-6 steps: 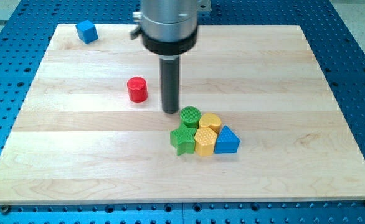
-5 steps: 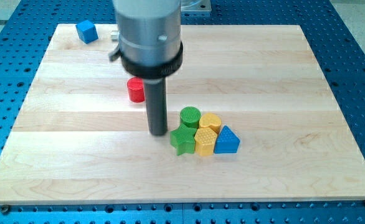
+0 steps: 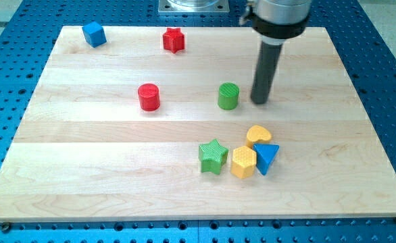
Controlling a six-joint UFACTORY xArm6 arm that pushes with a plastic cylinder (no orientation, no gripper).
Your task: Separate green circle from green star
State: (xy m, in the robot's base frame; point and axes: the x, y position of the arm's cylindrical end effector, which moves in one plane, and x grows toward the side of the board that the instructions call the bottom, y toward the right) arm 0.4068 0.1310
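Observation:
The green circle [image 3: 229,96] stands alone near the board's middle, well above the green star [image 3: 213,156], which lies lower down. My tip [image 3: 259,101] rests on the board just to the right of the green circle, a small gap apart from it. The star sits left of a yellow hexagon [image 3: 243,162], close to it.
A yellow heart [image 3: 258,135] and a blue triangle [image 3: 265,158] cluster with the hexagon. A red cylinder [image 3: 149,97] sits to the left, a red star [image 3: 174,40] and a blue cube [image 3: 94,34] near the top edge.
The green circle has moved up and right, away from the cluster. The star, hexagon, heart and triangle have shifted. My tip went from left of the cluster to the circle's right.

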